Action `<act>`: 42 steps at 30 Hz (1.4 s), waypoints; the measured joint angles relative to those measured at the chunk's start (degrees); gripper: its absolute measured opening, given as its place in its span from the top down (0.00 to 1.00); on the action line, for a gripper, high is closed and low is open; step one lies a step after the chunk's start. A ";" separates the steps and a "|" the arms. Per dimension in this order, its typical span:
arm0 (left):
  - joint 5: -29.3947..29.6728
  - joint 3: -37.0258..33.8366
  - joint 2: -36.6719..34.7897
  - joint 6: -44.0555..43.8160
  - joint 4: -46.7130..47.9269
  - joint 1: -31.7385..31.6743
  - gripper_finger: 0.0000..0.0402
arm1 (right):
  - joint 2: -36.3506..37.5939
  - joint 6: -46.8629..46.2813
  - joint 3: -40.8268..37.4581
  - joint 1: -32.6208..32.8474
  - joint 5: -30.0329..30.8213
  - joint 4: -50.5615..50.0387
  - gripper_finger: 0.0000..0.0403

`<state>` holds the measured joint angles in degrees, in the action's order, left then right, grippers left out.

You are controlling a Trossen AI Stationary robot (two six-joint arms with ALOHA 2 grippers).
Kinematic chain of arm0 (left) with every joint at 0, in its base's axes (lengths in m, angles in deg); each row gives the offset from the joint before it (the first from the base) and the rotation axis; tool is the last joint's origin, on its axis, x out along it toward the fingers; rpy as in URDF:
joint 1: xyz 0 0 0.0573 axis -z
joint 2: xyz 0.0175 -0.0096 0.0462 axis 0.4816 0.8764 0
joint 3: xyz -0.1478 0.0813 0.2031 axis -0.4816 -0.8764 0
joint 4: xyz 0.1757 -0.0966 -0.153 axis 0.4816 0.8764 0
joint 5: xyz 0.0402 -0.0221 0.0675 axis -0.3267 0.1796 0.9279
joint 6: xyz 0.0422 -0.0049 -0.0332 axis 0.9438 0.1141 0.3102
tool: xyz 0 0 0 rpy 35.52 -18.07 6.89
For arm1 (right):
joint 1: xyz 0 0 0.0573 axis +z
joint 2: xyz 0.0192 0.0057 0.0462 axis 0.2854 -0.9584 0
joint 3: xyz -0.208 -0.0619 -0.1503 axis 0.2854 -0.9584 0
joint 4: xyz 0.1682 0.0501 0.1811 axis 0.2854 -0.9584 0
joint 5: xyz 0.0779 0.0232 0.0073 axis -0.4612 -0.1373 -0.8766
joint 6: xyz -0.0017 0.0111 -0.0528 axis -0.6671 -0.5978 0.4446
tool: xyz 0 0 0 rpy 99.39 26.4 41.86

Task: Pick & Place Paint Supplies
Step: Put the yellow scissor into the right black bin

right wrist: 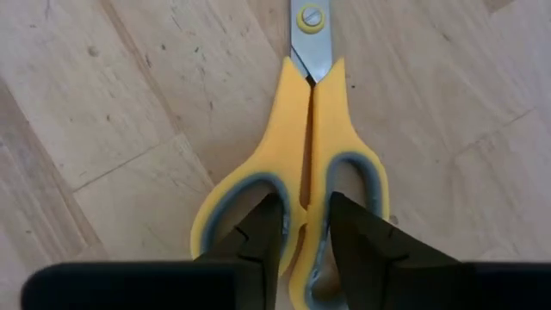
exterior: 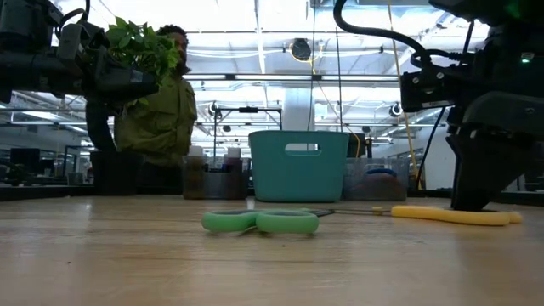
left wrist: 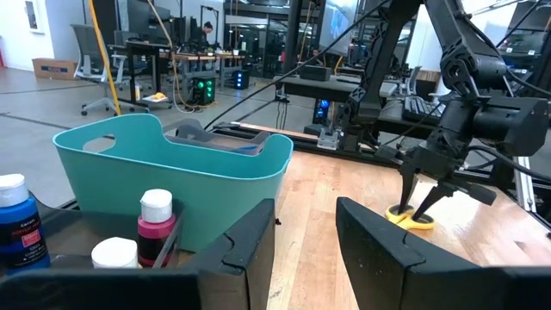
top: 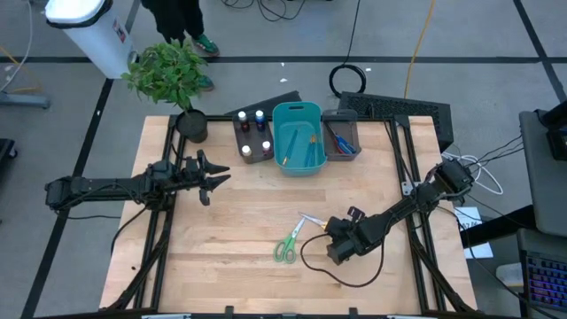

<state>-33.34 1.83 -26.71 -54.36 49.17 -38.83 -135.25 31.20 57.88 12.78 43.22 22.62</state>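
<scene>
Two scissors out on the wooden surface (top: 230, 257): green scissors (top: 286, 247) near the front, yellow scissors (right wrist: 297, 185) just beside them. Right gripper (right wrist: 303, 228) down over the yellow handles, jaws closing on the strip between the two loops — contact not certain. Left gripper (top: 211, 180) hovering at the left, well apart, jaws partly apart around nothing. At the back, a teal bin (top: 296, 113) with thin brushes inside, a dark bin (top: 251, 149) holding four capped bottles (top: 260, 115), and another dark bin (top: 347, 118) with blue and red scissors (top: 341, 143).
</scene>
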 joint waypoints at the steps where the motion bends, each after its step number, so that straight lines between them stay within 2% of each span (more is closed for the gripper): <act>1: 0.00 0.00 0.00 -0.02 0.00 0.00 0.67 | 0.00 -0.01 -0.60 -0.04 0.00 0.13 0.83; 12: 0.00 0.00 0.00 -0.04 0.00 -0.02 0.67 | 2.59 -0.29 -2.60 -0.29 0.38 0.61 0.86; 18: 0.02 -0.01 -0.02 -0.06 0.01 0.00 0.67 | 10.16 0.44 -3.04 -0.39 3.16 -1.49 0.88; 25: 0.00 0.00 -0.01 -0.06 0.01 0.00 0.67 | 21.56 3.33 -2.84 -0.30 7.33 -2.01 0.99; 32: 0.00 0.00 0.00 -0.02 0.00 0.00 0.67 | 29.83 6.51 -2.76 -0.30 11.27 -1.84 1.00; 38: 0.00 0.00 -0.01 -0.04 0.02 0.00 0.67 | 31.42 10.78 -5.69 -0.30 10.53 0.39 0.98; 42: 0.00 0.00 -0.01 -0.02 0.01 -0.01 0.67 | 31.03 10.60 -12.72 -0.52 4.77 7.01 0.88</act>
<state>-33.34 1.83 -26.72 -54.38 49.18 -38.84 -104.22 41.80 45.16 12.26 47.99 29.62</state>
